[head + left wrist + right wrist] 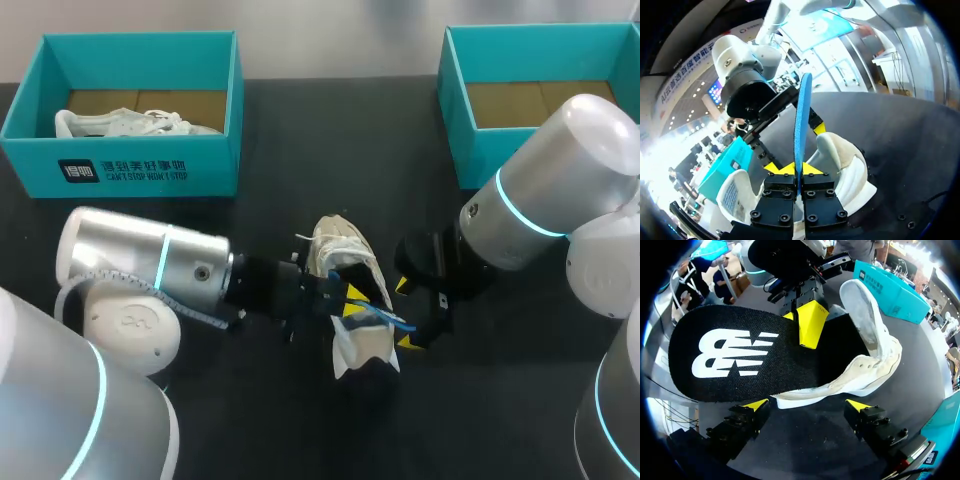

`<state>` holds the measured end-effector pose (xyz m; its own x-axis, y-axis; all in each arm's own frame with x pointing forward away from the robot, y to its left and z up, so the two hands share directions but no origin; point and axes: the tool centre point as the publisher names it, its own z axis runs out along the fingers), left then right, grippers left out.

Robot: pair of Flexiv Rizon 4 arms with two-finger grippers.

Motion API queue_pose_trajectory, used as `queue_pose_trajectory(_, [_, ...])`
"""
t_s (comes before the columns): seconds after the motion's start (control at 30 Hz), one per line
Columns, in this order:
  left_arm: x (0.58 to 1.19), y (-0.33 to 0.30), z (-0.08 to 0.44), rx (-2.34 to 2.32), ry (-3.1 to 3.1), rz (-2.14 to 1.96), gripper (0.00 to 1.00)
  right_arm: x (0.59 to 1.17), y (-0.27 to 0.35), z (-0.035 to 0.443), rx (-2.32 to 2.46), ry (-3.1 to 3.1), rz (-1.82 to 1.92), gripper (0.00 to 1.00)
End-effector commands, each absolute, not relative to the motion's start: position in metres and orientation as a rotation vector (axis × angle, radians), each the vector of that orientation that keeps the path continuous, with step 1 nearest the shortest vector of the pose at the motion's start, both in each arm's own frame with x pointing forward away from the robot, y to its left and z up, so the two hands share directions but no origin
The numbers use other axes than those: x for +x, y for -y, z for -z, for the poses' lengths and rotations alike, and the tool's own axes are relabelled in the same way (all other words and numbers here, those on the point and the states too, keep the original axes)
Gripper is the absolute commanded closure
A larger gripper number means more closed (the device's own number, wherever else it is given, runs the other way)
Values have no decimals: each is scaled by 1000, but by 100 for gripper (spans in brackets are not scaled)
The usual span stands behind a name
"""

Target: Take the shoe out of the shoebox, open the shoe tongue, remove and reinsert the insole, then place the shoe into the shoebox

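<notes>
Two risks for you: the left tool point(793, 170), clamped on the insole point(802, 125) by its edge, may let it twist or buckle. The white sneaker point(340, 250), in the middle of the desk point(260, 400), may slide, since the right tool point(807, 405) has its fingers apart, gripping nothing.

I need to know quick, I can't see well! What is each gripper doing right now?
Left gripper: shut on the insole.
Right gripper: open, holding nothing.

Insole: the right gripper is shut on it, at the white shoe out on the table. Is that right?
No. The left gripper is shut on the insole, its blue edge pinched between the yellow tips in the left wrist view; the right gripper is open. The insole is indeed at the white shoe out on the table.
</notes>
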<state>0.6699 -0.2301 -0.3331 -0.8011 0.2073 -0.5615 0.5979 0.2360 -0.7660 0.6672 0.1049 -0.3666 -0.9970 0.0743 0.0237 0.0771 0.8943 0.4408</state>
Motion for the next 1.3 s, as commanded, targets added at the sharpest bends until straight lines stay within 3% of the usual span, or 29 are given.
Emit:
queue_pose_trajectory(0.03, [667, 231, 338, 605, -2030, 1667, 100, 666, -105, 366, -123, 3054, 709, 0])
queue_pose_trajectory(0.77, [686, 231, 345, 638, -2009, 1416, 100, 666, -105, 366, -123, 3054, 709, 0])
queue_pose_trajectory(0.87, [682, 231, 340, 651, -2004, 1427, 69, 666, -105, 366, -123, 3054, 709, 0])
queue_pose_trajectory(0.93, [680, 231, 336, 662, -2001, 1434, 62, 666, -105, 366, -123, 3054, 709, 0])
queue_pose_trajectory(1.3, [681, 238, 315, 839, -2054, 1366, 65, 666, -105, 366, -123, 3054, 709, 0])
